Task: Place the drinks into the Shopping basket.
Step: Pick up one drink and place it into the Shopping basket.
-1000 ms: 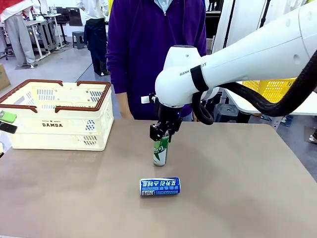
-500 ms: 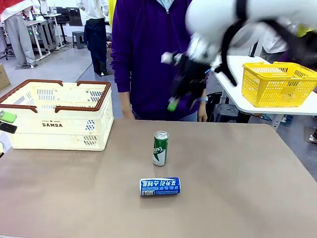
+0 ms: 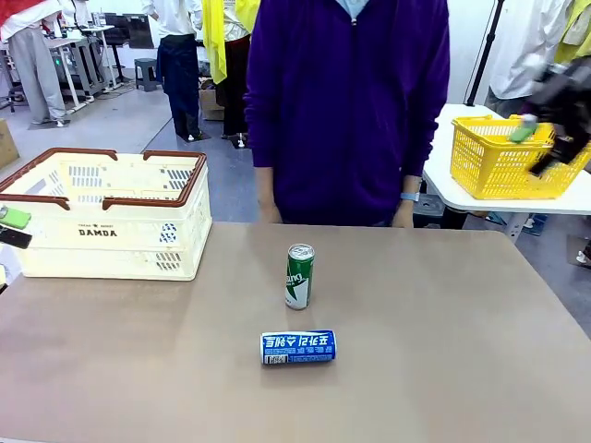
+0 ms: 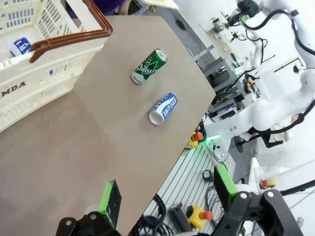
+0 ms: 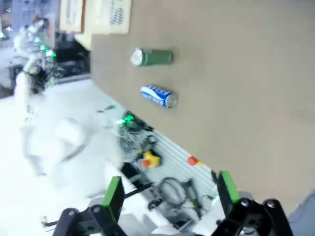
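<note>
Judging by how things lie, we take the pick-up step to be in hand: neither of the drinks is gripped and both are on the worktop (image 3: 443,351). The green can (image 3: 299,275) stands upright near the middle. The blue can (image 3: 298,347) lies on its side just in front of it, nearer us and not touching it. The Shopping basket (image 3: 102,249) sits at the worktop's left, well apart from both.

Our left end effector (image 4: 167,194) hangs released, jaws wide with nothing between them. Our right end effector (image 5: 170,194) is likewise released and empty, well away from the cans.

Next, we judge, one end effector must come down over the upright green can, clench on its body and carry it leftward over the basket's rim.

Counted: two drinks, one green and one blue; one Shopping basket, holding one blue-and-white item (image 4: 19,46) we cannot identify; two end effectors.
</note>
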Available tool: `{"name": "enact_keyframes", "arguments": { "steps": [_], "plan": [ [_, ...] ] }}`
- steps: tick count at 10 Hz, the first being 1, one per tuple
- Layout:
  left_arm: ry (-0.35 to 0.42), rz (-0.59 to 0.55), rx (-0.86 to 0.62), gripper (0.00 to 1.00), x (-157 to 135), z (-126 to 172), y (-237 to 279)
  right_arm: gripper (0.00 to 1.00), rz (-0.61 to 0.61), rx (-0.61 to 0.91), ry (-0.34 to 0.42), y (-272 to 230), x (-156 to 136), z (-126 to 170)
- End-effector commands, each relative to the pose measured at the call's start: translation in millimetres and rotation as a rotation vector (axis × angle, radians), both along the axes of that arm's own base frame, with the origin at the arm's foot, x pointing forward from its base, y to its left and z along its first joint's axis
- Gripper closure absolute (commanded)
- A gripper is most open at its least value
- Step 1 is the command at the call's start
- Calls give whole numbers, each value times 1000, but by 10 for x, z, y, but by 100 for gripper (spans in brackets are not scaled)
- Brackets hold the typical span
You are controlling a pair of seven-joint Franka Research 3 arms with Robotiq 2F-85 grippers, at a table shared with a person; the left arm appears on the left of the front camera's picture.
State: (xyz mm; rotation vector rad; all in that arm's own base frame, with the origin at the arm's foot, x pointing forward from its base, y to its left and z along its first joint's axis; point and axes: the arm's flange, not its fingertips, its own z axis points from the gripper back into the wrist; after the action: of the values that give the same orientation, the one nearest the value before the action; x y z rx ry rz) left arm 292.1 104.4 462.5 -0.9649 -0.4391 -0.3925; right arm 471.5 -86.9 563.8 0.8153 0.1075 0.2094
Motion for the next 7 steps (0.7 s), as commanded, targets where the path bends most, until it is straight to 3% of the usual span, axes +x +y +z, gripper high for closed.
{"name": "enact_keyframes", "arguments": {
  "steps": [1, 4, 5, 7],
  "plan": [
    [-4, 4, -17, 0, 4, 17, -18, 0, -163, 289, 13, -562, -78, -325],
    [-4, 4, -17, 0, 4, 17, -18, 0, -332, 587, -54, -1345, -627, -1103],
    [-4, 4, -17, 0, 4, 17, -18, 0, -364, 644, -44, -1430, -686, -1364],
    [-4, 4, -17, 0, 4, 17, -18, 0, -440, 603, -38, -1347, -602, -1804]
  ]
}}
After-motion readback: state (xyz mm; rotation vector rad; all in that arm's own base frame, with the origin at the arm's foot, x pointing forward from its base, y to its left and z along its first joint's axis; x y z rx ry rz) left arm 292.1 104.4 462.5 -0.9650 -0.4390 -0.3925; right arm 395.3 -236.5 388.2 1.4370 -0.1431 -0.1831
